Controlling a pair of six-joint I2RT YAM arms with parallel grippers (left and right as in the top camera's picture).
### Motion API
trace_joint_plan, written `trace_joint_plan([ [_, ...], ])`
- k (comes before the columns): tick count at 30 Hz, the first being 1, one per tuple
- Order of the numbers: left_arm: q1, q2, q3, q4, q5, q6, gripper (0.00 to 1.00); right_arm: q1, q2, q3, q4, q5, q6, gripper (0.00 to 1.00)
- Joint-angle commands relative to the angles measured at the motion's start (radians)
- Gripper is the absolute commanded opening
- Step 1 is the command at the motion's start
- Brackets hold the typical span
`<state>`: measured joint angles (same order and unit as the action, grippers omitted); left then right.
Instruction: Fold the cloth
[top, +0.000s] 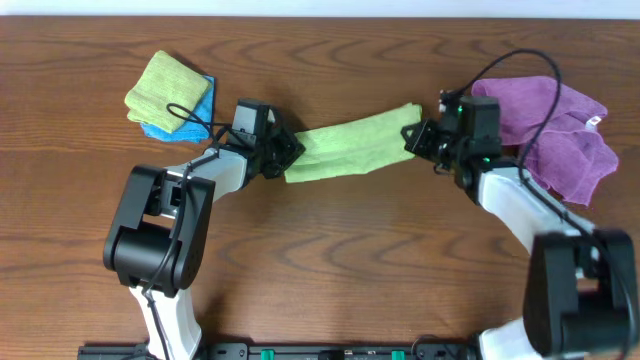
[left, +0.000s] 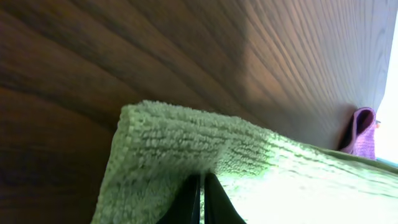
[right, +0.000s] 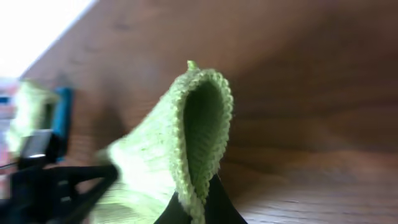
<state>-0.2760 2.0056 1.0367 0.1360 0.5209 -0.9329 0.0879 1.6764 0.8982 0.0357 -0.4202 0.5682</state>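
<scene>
Left hand (top: 288, 152): fingers together, clamped on the left end of the cloth (top: 352, 146).
Cloth: a lime-green band stretched between both hands near the middle of the table (top: 330, 260), its right end farther back. Whether its middle rests on the wood I cannot tell.
Right hand (top: 416, 138): pinched tight on the cloth's right end.
Open room: bare wood lies in front of the band between the two arms, and behind it up to the far edge.
Left neighbours: a folded green cloth (top: 160, 84) lies on a blue cloth (top: 198, 108) near the left hand, apart from the band. A black cable (top: 190, 118) loops over them.
Right neighbours: a crumpled purple cloth (top: 565, 140) with a white tag (top: 594, 122) sits just to the right of the right hand.
Left wrist view only: the fuzzy pile, a corner lifted off the wood, and dark fingers (left: 185, 208) meeting on it.
Right wrist view only: the end curls into an open loop above the fingers (right: 168, 216).
</scene>
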Motion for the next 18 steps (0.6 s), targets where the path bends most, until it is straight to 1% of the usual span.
trace_joint_plan([
  [1,0.003,0.021,0.022,-0.004,-0.007,-0.014,0.06,0.007,-0.039,-0.002,0.003,0.004,-0.023,0.01],
  [7,0.003,0.021,0.025,-0.004,-0.003,-0.014,0.06,0.077,-0.044,0.0,0.031,0.004,-0.023,0.01],
  [10,0.003,0.02,0.029,-0.004,-0.002,-0.014,0.06,0.137,-0.044,0.005,0.066,0.044,-0.023,0.01],
  [14,0.003,0.02,0.04,-0.005,0.005,-0.014,0.06,0.221,-0.036,0.032,0.069,0.118,-0.024,0.01],
  [18,0.003,0.02,0.051,-0.005,0.008,-0.014,0.06,0.279,-0.005,0.064,0.069,0.125,-0.032,0.01],
])
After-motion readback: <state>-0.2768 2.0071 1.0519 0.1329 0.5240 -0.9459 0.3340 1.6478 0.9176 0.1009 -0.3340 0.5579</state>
